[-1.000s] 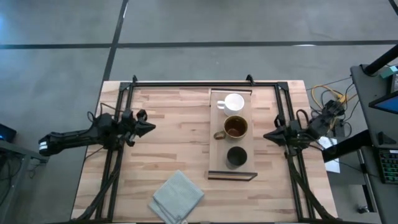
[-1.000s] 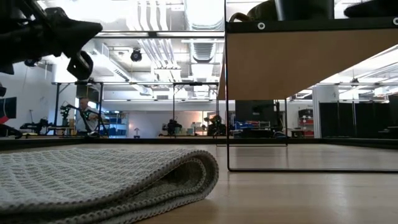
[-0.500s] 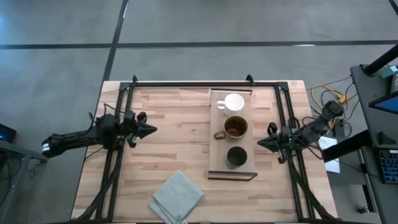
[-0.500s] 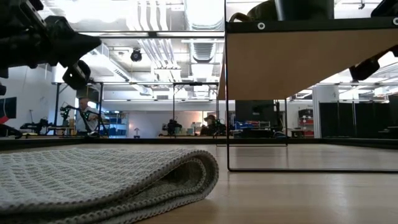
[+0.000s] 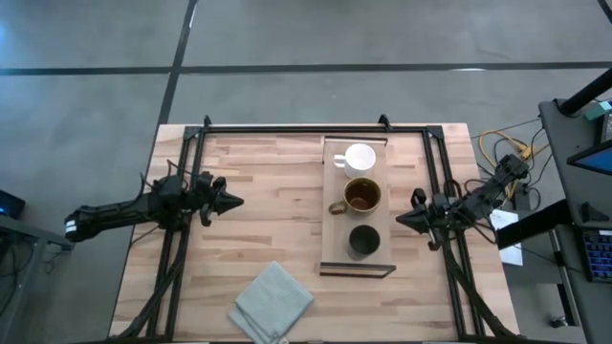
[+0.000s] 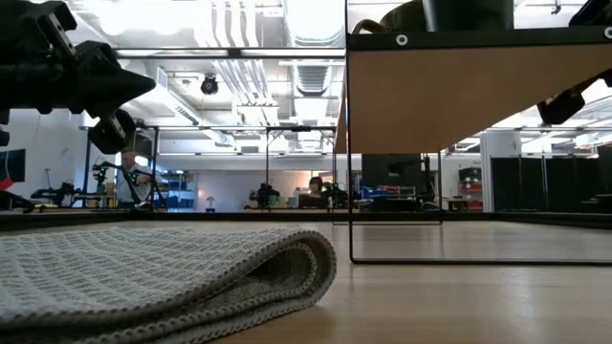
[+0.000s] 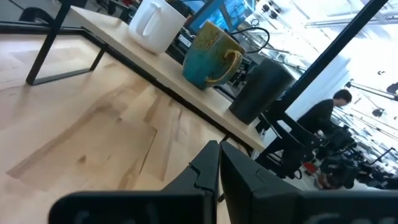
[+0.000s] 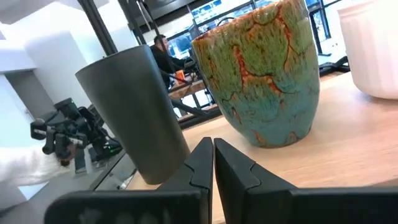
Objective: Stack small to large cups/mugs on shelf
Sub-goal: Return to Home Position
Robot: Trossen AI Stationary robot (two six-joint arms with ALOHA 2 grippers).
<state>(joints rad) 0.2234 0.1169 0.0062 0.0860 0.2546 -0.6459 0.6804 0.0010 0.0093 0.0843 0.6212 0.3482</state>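
Three cups stand in a row on the light-wood shelf (image 5: 331, 245): the white mug (image 5: 360, 157) at the far end, the glazed brown mug (image 5: 362, 196) with its handle in the middle, the dark cup (image 5: 363, 240) at the near end. My left gripper (image 5: 236, 202) is shut, empty, left of the shelf above the table. My right gripper (image 5: 399, 220) is shut, empty, just right of the shelf, beside the dark cup (image 8: 134, 112) and the brown mug (image 8: 264, 81). In the left wrist view the white mug (image 7: 155, 25), brown mug (image 7: 208, 55) and dark cup (image 7: 258, 90) stand upright.
A grey folded cloth (image 5: 273, 303) lies near the table's near edge, left of the shelf. Dark frame rails (image 5: 306, 127) run along the far edge and both sides. The shelf's near end has a dark metal rim (image 5: 357, 270). Bare table lies between left gripper and shelf.
My right gripper has moved toward the shelf and the table's near edge, ending beside the dark cup. My left gripper has sunk a little. The cups have stayed where they were.
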